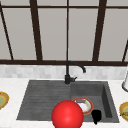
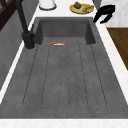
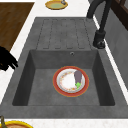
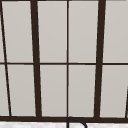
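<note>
A black hand [image 1: 96, 116] hovers with relaxed, empty fingers beside the red-rimmed ceramic plate [image 1: 83, 105]; the plate looks stiff, breakable and best gripped at its rim.

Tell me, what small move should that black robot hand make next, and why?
Probably drift inward and down towards the plate. The right robot hand hovers open over the front edge of the sink, holding nothing, and the plate on the basin floor is the nearest thing.

A red ball [image 1: 67, 115] covers the plate's [image 1: 85, 105] near-left rim – the hand [image 3: 7, 60] is cut off at the side view's left edge.
</note>
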Robot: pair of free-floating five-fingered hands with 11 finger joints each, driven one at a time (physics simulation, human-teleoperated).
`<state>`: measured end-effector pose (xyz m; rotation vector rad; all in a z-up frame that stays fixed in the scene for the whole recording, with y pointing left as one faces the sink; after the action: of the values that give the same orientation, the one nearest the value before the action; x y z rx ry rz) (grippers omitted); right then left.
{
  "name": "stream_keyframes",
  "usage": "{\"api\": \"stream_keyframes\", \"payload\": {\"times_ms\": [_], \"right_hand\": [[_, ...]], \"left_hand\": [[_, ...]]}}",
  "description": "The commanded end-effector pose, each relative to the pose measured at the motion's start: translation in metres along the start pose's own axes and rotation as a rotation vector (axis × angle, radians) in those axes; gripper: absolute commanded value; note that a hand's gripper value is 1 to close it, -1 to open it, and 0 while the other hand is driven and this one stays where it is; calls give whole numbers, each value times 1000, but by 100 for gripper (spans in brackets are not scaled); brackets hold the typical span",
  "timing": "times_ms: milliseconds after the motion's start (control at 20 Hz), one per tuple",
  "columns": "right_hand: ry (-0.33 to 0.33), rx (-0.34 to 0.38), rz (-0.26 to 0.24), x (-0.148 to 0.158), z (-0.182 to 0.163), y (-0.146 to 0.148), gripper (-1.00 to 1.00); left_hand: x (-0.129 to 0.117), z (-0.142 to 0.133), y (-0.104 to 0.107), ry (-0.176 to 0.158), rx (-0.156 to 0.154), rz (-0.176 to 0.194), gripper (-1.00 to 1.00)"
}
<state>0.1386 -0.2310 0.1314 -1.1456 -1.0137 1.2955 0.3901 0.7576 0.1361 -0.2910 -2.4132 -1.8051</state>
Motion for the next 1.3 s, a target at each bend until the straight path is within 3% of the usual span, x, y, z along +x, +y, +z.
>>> {"api": "stream_keyframes", "payload": {"times_ms": [0, 50, 100, 150, 350, 500, 550, 600, 800, 900, 1050, 1250], "right_hand": [[0, 0, 0, 0, 0, 0, 0], [0, 0, 0, 0, 0, 0, 0], [0, 0, 0, 0, 0, 0, 0], [0, 0, 0, 0, 0, 0, 0], [0, 0, 0, 0, 0, 0, 0], [0, 0, 0, 0, 0, 0, 0], [0, 0, 0, 0, 0, 0, 0], [0, 0, 0, 0, 0, 0, 0], [0, 0, 0, 0, 0, 0, 0], [0, 0, 0, 0, 0, 0, 0], [0, 0, 0, 0, 0, 0, 0], [0, 0, 0, 0, 0, 0, 0]], "left_hand": [[21, 3, -4, -64, 23, -49, 100], [25, 8, -2, -61, 39, -58, 100], [32, 8, -3, -61, 37, -63, 100], [39, 4, -6, -57, 17, -54, 100], [57, 3, -10, -53, 17, -61, 100], [49, -11, -6, -42, 14, -22, 100], [47, -15, -4, -40, 16, -17, -100], [39, -15, 2, -36, 19, 3, -100], [23, -21, 11, -45, -9, 20, -100], [15, -28, 4, -35, -22, 26, -100], [2, -17, -17, -29, 9, 89, -100], [2, -18, -34, -48, -32, 115, -100]]}}
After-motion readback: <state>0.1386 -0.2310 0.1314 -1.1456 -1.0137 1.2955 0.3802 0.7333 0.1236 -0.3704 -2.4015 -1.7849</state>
